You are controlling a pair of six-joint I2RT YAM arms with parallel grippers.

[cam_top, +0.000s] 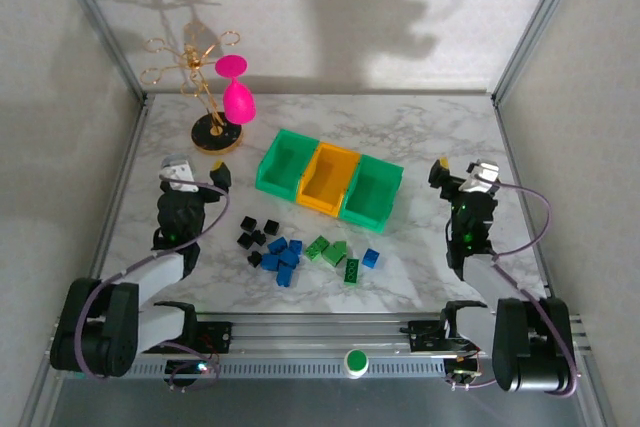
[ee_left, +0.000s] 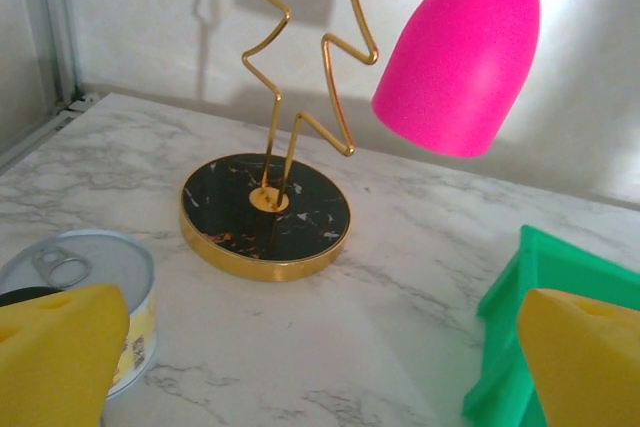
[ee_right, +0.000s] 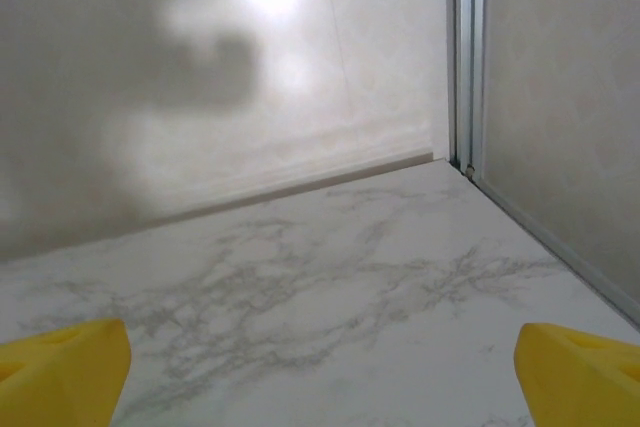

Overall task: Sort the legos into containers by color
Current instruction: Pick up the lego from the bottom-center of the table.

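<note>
First, aluminium rail (cam_top: 320,332): runs along the 6 o'clock edge of the marble table (cam_top: 430,137), with both arm bases on it.
Left gripper (cam_top: 200,175): at 9 o'clock of the table, jaws spread wide and holding nothing. Its yellow pads (ee_left: 55,347) frame the gold wire stand and pink goblet and point toward 12 o'clock.
Right gripper (cam_top: 462,175): at 3 o'clock, jaws likewise spread wide and empty, facing the far corner.
Black legos (cam_top: 255,232): a loose cluster on the marble at 7 o'clock of table centre.
Blue legos (cam_top: 280,257): bunched just at 5 o'clock of the black ones. One stray blue brick (cam_top: 371,258) lies beyond the green ones.
Green legos (cam_top: 330,250): at 3 o'clock of the blue bunch, a few touching and one a little nearer the rail.
Containers (cam_top: 262,179): a row of three at 12 o'clock of the bricks, green, yellow-orange, green. No brick is visible inside any of them.
Tin can (ee_left: 90,267): pull-tab lid on, just beside the left gripper's left pad.
Gold wire stand (cam_top: 217,132): at 11 o'clock, on a black round base.
Pink goblet (cam_top: 240,102): hangs upside down from the stand.
Progress: by my reading nothing is sorted yet. Every brick lies on the table, so all three colours are left to do.
</note>
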